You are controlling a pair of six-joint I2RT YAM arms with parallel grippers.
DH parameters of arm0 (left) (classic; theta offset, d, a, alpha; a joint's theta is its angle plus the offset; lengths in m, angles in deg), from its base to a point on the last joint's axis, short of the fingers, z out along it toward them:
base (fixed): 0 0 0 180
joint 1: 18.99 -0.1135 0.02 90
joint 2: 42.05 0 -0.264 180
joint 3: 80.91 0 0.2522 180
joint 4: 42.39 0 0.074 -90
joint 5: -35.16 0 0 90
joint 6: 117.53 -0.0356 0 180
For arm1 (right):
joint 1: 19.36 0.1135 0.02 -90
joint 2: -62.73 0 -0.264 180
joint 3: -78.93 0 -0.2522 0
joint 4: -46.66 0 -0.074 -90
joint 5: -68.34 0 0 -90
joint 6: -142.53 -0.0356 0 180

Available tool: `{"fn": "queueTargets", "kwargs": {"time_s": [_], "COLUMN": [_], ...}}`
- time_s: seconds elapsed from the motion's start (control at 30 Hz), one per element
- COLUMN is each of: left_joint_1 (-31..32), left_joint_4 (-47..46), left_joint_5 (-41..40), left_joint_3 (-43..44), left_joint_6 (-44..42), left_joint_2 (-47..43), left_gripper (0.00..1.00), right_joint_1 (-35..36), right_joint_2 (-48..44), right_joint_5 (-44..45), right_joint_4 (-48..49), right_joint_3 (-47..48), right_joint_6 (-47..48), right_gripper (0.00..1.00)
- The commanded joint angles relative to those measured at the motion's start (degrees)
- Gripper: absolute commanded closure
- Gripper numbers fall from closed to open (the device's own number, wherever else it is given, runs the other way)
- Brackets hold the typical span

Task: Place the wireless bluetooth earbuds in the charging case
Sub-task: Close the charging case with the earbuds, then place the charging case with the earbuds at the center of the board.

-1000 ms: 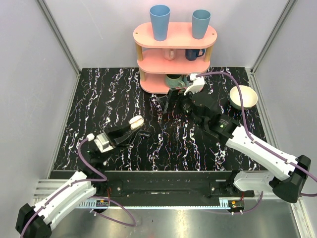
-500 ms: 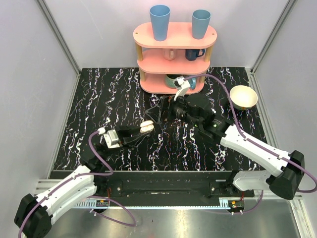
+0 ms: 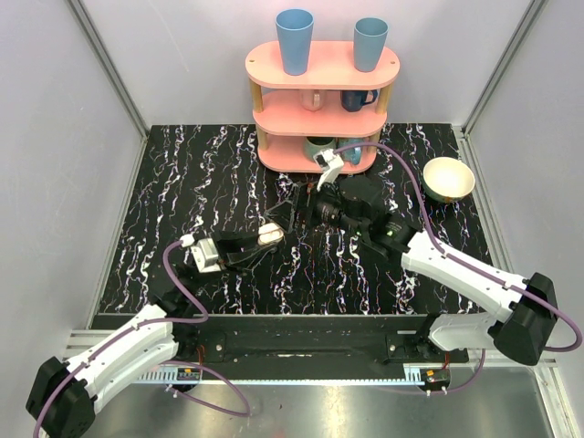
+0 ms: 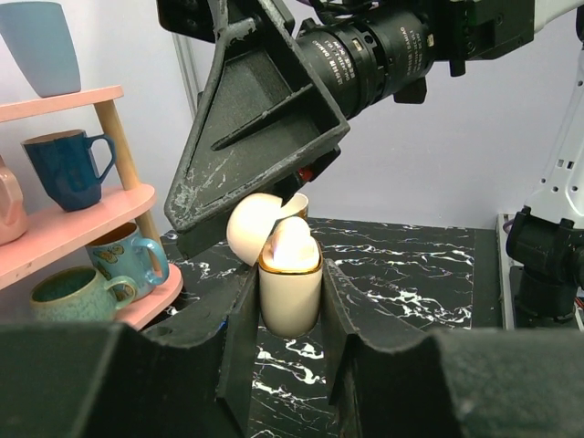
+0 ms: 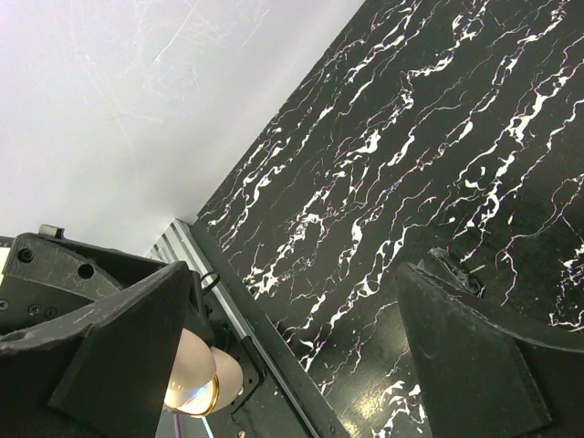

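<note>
Black marble-patterned table sits between grey walls. Nearest, the left claw pinches the small cream charging case by its sides, holding it upright with its lid hinged open. Just beyond the lid, the right claw hangs spread wide, holding nothing. Farther back stand a pink shelf holding mugs and, to the right, a cream bowl.
</note>
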Motion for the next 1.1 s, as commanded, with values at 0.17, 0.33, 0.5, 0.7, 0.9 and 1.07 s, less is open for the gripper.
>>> {"fn": "queueTargets", "kwargs": {"time_s": [0.17, 0.33, 0.5, 0.7, 0.9, 1.07], "left_joint_1": [0.18, 0.18, 0.18, 0.18, -0.26, -0.26], "left_joint_4": [-3.04, -1.46, 1.79, 19.81, 15.18, 11.57], "left_joint_5": [-3.21, -4.71, -6.37, -7.01, -2.88, -0.76], "left_joint_3": [1.9, 1.99, 3.47, 10.42, 11.48, 13.15], "left_joint_6": [0.18, 0.35, 1.67, 5.97, 18.0, 28.38], "left_joint_2": [-0.11, -0.2, -0.11, 3.83, 15.06, 26.07], "left_gripper": [1.0, 1.0, 1.0, 1.0, 1.0, 1.0], "right_joint_1": [0.19, 0.19, 0.1, 0.19, 0.19, 0.1], "right_joint_2": [-3.8, -5.64, -9.24, -16.98, -20.32, -22.16], "right_joint_5": [-2.09, 1.06, 11.74, 28.89, 34.99, 35.17], "right_joint_4": [0.76, 0.68, 0.15, -2.73, -7.58, -9.08], "right_joint_3": [-3.35, -4.58, -7.03, -12.49, -13.9, -15.21], "right_joint_6": [0.57, 0.84, -0.38, -2.85, -3.47, -4.08], "right_gripper": [0.0, 0.0, 0.0, 0.0, 0.0, 0.0]}}
